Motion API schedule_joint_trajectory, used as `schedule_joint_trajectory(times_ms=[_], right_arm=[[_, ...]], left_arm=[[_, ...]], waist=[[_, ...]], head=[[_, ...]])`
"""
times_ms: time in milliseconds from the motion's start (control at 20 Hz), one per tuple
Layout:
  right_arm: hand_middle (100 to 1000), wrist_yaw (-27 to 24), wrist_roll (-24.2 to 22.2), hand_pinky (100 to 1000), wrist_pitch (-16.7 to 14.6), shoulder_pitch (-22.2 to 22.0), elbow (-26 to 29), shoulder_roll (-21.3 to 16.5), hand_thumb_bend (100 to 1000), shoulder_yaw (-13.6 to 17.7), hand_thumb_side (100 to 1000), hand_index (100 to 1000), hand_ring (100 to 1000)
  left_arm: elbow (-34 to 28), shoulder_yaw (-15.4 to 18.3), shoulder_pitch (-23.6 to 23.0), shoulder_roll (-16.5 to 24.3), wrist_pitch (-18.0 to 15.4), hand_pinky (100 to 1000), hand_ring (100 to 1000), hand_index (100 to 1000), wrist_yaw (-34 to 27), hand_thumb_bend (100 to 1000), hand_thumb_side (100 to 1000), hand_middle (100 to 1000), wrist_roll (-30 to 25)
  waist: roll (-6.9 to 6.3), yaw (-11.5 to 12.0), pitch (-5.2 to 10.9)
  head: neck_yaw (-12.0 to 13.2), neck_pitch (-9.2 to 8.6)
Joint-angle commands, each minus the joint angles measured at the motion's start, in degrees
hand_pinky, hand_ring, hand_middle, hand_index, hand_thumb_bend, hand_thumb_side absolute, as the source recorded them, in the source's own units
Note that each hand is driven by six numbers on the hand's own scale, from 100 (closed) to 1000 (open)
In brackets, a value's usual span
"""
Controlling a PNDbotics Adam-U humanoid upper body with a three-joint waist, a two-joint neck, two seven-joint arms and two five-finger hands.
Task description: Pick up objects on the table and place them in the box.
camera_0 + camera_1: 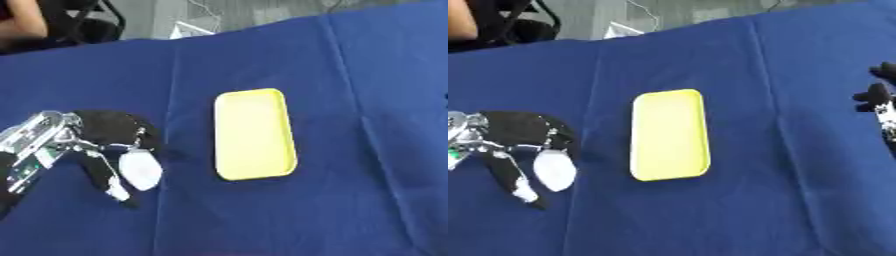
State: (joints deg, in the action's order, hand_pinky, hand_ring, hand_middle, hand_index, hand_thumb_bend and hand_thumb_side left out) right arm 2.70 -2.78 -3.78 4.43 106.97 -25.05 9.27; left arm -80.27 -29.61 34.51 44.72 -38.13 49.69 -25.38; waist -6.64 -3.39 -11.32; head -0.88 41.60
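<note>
Left hand (105, 145) is sitting low at the left edge w/ fingers open round a small whitish oval thing (140, 171), not yet pinching it on the blue cloth (350, 210). Yellow tray (254, 134) is lying flat near mid-table, right of that hand & apart from it, long axis running near-to-far. Right hand (879, 97) is only peeking in at the right edge of the right eye view; can't tell its fingers.

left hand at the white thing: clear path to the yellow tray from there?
Probably yes. Left hand is open round the white object just left of the yellow tray; only bare blue cloth lies between.
</note>
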Motion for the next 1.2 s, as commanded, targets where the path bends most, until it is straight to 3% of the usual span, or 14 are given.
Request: schedule_joint_trajectory(times_ms=[50, 150, 300, 350, 450, 650, 900, 1200], right_arm=[[887, -0.12, -0.14, 670, -0.11, 0.55, 0.86, -1.26, 333, 0.49, 789, 963, 694], [887, -0.13, -0.11, 670, -0.13, 0.54, 0.86, -1.25, 333, 0.51, 788, 963, 694], [887, -0.15, -0.12, 670, -0.14, 0.57, 0.86, -1.23, 333, 0.49, 788, 962, 694], [887, -0.15, -0.11, 670, -0.14, 0.57, 0.86, -1.22, 333, 0.5, 788, 962, 693], [887, -0.16, -0.09, 670, -0.16, 0.59, 0.85, -1.22, 333, 0.52, 788, 962, 693], [887, -0.19, -0.1, 670, -0.16, 0.6, 0.84, -1.2, 332, 0.5, 788, 963, 693], [887, -0.2, -0.08, 670, -0.17, 0.61, 0.87, -1.18, 332, 0.52, 788, 963, 693], [888, -0.2, -0.06, 670, -0.17, 0.61, 0.89, -1.16, 332, 0.53, 788, 963, 693]], left_arm=[[0.03, 1.23, 0.25, 1.64, -2.8, 866, 857, 847, 2.39, 728, 654, 730, -1.39], [0.27, 1.52, 0.24, 1.37, -2.17, 802, 764, 798, 4.22, 712, 511, 670, 0.3], [0.61, 1.62, 0.02, 0.87, -1.14, 736, 675, 770, 7.51, 694, 412, 630, 3.42], [0.71, 1.72, -0.02, 0.68, -0.72, 597, 521, 685, 8.54, 647, 321, 547, 4.61], [0.88, 1.83, -0.24, 0.31, 0.4, 484, 420, 603, 10.63, 575, 281, 470, 7.81], [2.21, 1.89, -0.54, -0.41, 2.36, 340, 281, 472, 13.39, 474, 204, 349, 14.39], [3.89, 2.04, -0.54, -1.2, 4.16, 243, 195, 347, 14.49, 443, 195, 260, 20.95], [5.48, 1.86, -0.66, -1.57, 4.78, 240, 183, 334, 15.78, 434, 191, 248, 24.08]], waist=[[0.45, 0.14, 0.7], [0.5, 0.16, 0.69], [0.57, 0.15, 0.67], [0.59, 0.15, 0.66], [0.63, 0.15, 0.63], [0.68, 0.14, 0.58], [0.71, 0.1, 0.57], [0.69, 0.04, 0.55]], head=[[0.3, 0.04], [0.35, 0.02], [0.44, -0.03], [0.46, -0.04], [0.51, -0.05], [0.54, -0.06], [0.54, -0.02], [0.55, 0.0]])
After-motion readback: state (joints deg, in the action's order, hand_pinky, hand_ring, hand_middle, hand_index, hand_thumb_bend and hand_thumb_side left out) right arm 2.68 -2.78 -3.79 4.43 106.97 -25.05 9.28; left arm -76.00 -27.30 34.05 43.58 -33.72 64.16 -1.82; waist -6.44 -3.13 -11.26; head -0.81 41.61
